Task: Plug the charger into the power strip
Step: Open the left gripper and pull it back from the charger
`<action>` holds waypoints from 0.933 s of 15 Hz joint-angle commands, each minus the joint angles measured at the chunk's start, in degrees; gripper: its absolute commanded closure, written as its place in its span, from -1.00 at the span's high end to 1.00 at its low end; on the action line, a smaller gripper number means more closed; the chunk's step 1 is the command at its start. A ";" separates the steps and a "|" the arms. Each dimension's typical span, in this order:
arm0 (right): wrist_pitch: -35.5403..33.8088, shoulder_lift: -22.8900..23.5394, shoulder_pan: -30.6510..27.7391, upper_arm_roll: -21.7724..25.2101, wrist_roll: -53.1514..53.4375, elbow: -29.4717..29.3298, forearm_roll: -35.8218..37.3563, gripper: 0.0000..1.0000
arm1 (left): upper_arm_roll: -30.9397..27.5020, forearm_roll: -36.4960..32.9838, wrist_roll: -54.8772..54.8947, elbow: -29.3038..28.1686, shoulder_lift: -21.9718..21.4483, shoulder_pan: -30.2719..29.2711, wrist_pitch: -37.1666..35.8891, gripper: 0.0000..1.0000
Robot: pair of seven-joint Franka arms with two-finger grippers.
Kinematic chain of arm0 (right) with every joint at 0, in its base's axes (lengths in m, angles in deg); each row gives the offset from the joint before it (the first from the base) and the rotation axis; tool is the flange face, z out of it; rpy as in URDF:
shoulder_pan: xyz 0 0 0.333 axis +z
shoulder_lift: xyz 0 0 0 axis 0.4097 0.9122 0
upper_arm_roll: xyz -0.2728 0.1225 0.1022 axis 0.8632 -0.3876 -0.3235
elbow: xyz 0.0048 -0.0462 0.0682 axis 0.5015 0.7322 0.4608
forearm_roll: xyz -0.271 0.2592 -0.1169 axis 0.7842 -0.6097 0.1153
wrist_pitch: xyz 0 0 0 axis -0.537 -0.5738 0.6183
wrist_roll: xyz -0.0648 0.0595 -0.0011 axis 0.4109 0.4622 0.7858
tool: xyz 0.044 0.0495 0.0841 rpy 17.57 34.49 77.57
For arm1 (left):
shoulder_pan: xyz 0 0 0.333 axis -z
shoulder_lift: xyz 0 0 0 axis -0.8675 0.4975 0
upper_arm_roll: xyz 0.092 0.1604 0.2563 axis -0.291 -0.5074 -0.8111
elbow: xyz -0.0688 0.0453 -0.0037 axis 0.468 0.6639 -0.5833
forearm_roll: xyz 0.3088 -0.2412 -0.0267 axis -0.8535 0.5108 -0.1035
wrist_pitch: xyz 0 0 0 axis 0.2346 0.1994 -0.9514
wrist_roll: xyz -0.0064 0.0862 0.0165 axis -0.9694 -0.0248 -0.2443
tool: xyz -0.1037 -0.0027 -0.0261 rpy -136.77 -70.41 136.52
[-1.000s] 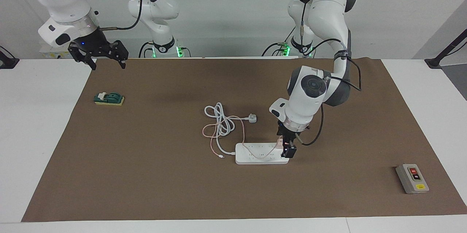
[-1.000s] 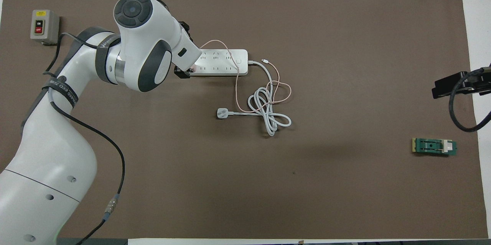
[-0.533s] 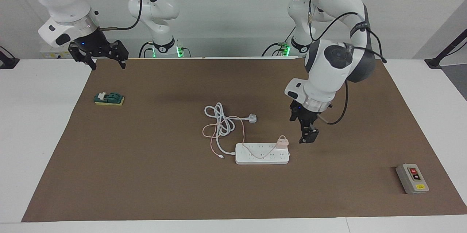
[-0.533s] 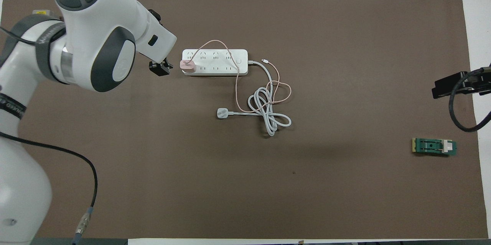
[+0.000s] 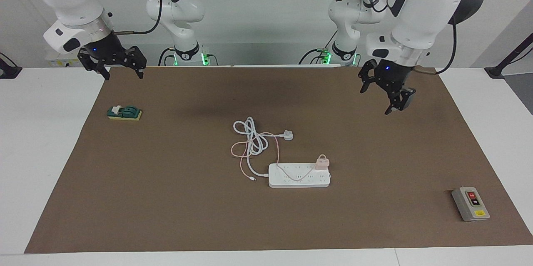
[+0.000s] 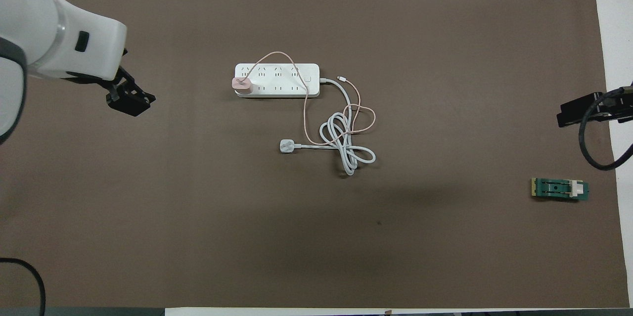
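Pale pink charger (image 5: 322, 162) sits plugged into the power strip (image 5: 299, 175), standing on the socket at the strip's end toward the left arm's end of the table. From overhead I see it upright on the row of sockets nearer the robots. Its thin pink cable (image 6: 305, 108) arcs over the strip's top, then runs toward the robots and loops through the coil of thick white cord (image 6: 346, 145); the cable's small free connector lies just beside the strip's cord end.

The strip lies flat on the brown mat (image 5: 187, 207), roughly mid-table (image 5: 41, 153). Its white cord is bundled nearer the robots than the strip, with the white three-pin plug (image 5: 287, 135) lying loose beside the coil, not connected to anything.

Left pincer (image 5: 389, 91) hangs in the air over bare mat toward the left arm's end, well apart from the strip. Fingers spread, nothing between them.

Right pincer (image 5: 120, 68) hovers over the middle of the mat's edge at the right arm's end; this arm waits. Fingers apart, nothing held.

Other items: a green block with a small white piece (image 5: 124, 112) on the mat under my right side, and a grey switch box with red and black buttons (image 5: 470, 203) far from the robots at the left arm's end.
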 commanded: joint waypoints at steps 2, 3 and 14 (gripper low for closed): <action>0.86 -0.82 -0.76 -0.60 0.31 0.80 -0.95 1.00 | -0.06 1.07 -14.81 -1.18 -4.32 -3.62 -5.64 1.00; 0.86 -0.82 -0.76 -0.60 0.31 0.80 -0.94 1.00 | -0.06 1.50 -21.65 -1.27 -4.76 -4.93 -6.44 1.00; 0.86 -0.82 -0.76 -0.60 0.22 0.80 -0.94 1.00 | 0.12 1.77 -36.04 -6.28 -9.34 -6.52 -9.96 1.00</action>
